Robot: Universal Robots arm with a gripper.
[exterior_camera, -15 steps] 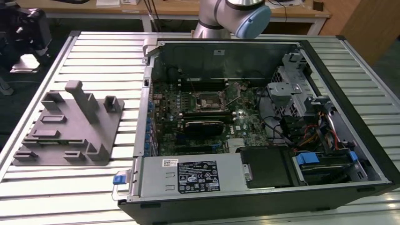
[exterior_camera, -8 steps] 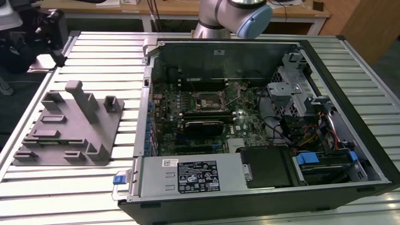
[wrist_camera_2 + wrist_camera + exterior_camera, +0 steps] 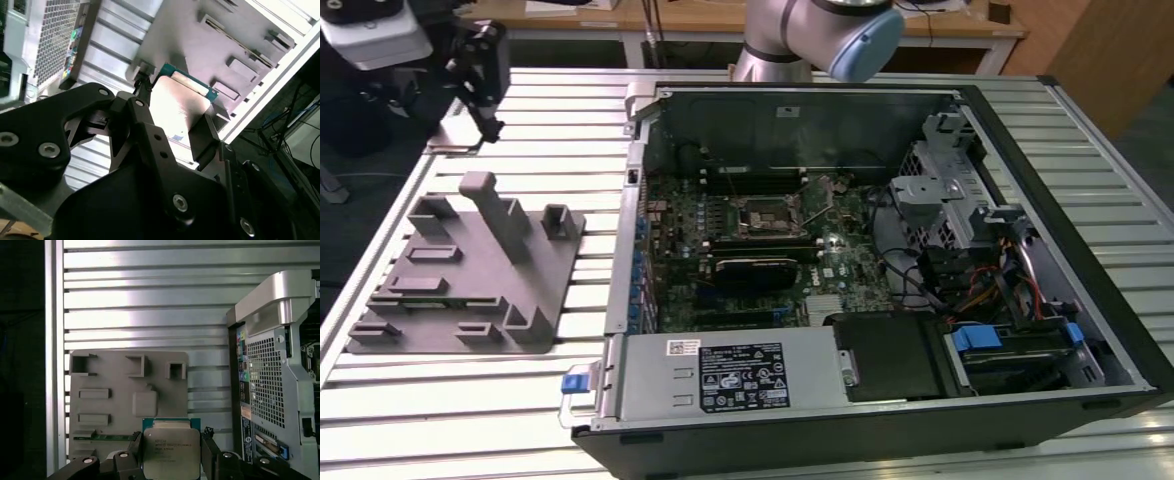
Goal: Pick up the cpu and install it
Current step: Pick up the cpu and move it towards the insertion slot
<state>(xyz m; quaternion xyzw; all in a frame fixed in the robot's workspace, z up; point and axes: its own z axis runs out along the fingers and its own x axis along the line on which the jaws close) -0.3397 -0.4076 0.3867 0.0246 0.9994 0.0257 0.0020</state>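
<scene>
Where black hand [image 3: 172, 440] seemingly grips, square silvery cpu [image 3: 171, 454], teal-rimmed

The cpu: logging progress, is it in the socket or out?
Out: in both wrist views the gripper holds the cpu between its fingers, near the grey tray, outside the computer case.

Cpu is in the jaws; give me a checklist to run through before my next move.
1. Silvery square cpu with green rim clamped between the jaws on opposite edges: ok.
2. Cpu square in the grip: ok.
3. Cpu clear of the grey moulded tray: ok.
4. Black computer case open on top: ok.
5. Dark metal-framed socket open and empty: cannot tell.
6. Cpu corner mark matched to socket: cannot tell.
</scene>
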